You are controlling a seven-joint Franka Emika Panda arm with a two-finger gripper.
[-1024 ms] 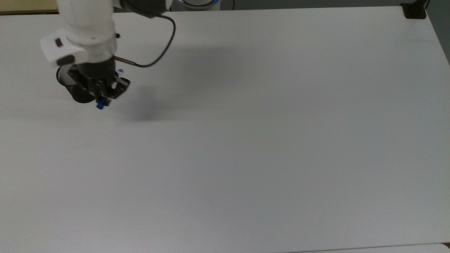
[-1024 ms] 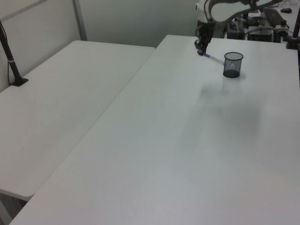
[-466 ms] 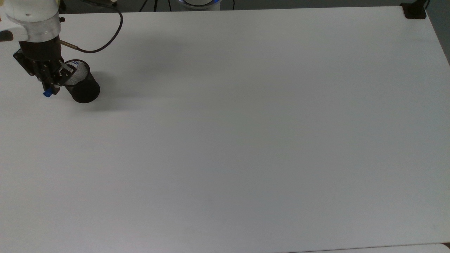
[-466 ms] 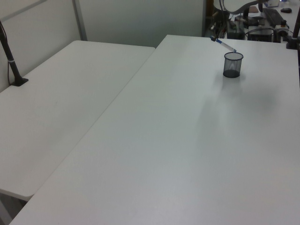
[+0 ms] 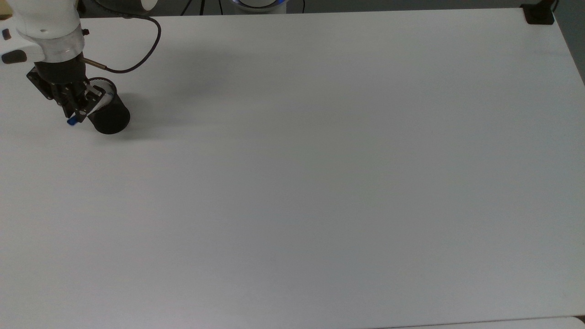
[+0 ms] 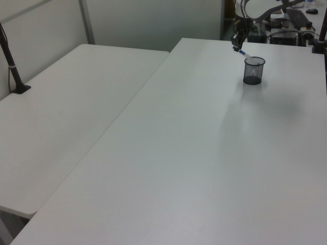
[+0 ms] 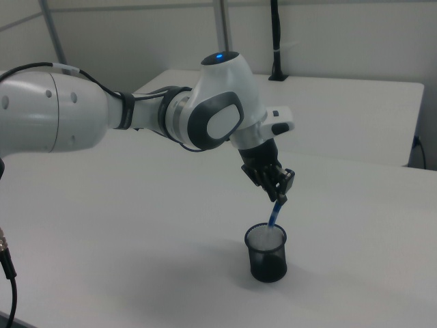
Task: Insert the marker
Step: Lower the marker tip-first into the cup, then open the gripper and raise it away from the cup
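One marker (image 7: 275,213), white with blue ends, hangs tilted with its lower tip just inside the rim of a black mesh cup (image 7: 266,254). The gripper (image 7: 278,193) has its jaws clamped on the marker's upper part. The cup stands upright on a white table (image 5: 320,183), near a corner.

The gripper (image 5: 81,111) holds the marker (image 5: 93,106) tilted over the mesh cup (image 5: 112,119).
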